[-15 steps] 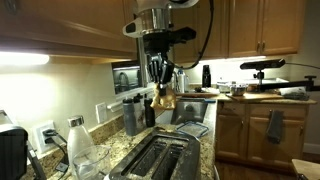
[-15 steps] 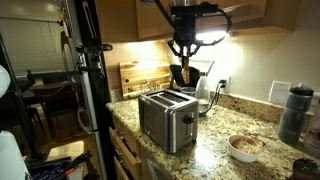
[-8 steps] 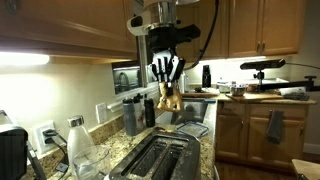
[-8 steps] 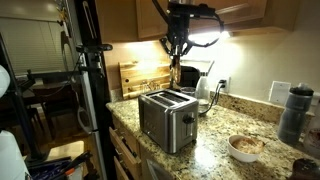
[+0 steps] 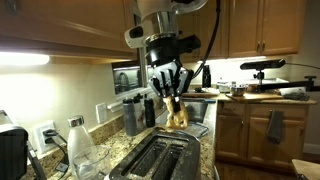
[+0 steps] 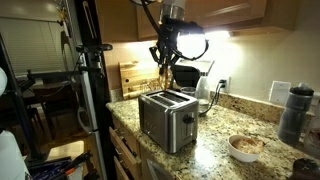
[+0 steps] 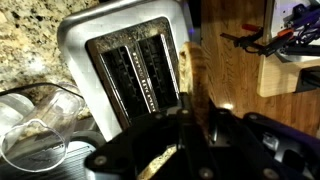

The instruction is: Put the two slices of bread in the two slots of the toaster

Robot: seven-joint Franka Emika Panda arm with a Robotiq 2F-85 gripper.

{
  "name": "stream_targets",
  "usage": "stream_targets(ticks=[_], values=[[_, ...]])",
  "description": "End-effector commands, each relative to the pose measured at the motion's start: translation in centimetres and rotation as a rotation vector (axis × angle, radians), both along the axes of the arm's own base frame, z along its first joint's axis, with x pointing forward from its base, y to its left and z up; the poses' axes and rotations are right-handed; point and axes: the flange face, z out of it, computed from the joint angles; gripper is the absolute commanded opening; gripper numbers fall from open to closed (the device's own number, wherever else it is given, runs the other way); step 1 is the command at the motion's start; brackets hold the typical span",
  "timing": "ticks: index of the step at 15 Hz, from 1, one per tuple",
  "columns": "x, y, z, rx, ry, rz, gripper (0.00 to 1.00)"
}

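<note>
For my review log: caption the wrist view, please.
Hand grips a bread slice over the silver toaster, beside its two slots.

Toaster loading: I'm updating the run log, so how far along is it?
Done: nothing yet; both slots of the toaster look empty in the wrist view. In hand: the end effector is shut on one bread slice, hanging above the toaster. Left: lower it into a slot, then fetch the other one, which I cannot find in these views.

You have the toaster [image 6: 165,120] in glossy metal. Countertop [image 6: 222,128]: speckled polished stone; cutting board [image 6: 133,78]: smooth wood.
</note>
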Motion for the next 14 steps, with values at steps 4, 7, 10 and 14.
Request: stream_targets(ticks=[4, 7, 10, 14], values=[[-0.5, 0.4, -1.9, 0.019, 0.063, 0.085, 0.09], [0.0, 0.3, -3.5, 0.016, 0.084, 0.113, 0.09], [0.3, 0.4, -4.8, 0.016, 0.105, 0.142, 0.09], [0.4, 1.1, -6.2, 0.007, 0.118, 0.197, 0.09]])
